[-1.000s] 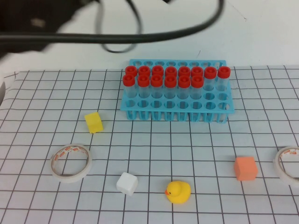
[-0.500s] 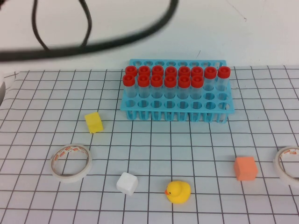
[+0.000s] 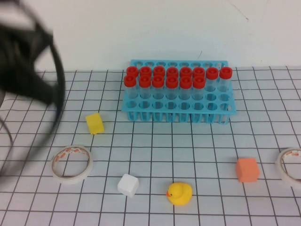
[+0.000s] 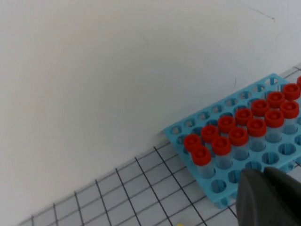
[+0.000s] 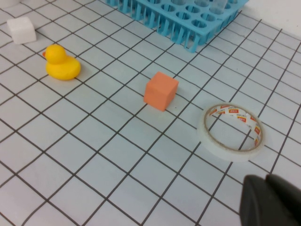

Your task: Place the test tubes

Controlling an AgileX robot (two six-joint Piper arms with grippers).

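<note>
Bright, even light; faint soft shadows; left arm [image 3: 26, 66] a dark blur

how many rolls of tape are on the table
2. One tape roll lies front left, near the white cube; the other sits at the right edge, cut off. Both grippers are shut: left gripper raised left of the test tube rack, right gripper near the right roll.

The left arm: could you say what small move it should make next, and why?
Probably withdraw to rest: the left gripper, shut and empty, hangs near the rack, where every visible red-capped tube stands. The right gripper, shut, hangs near a tape roll.
</note>
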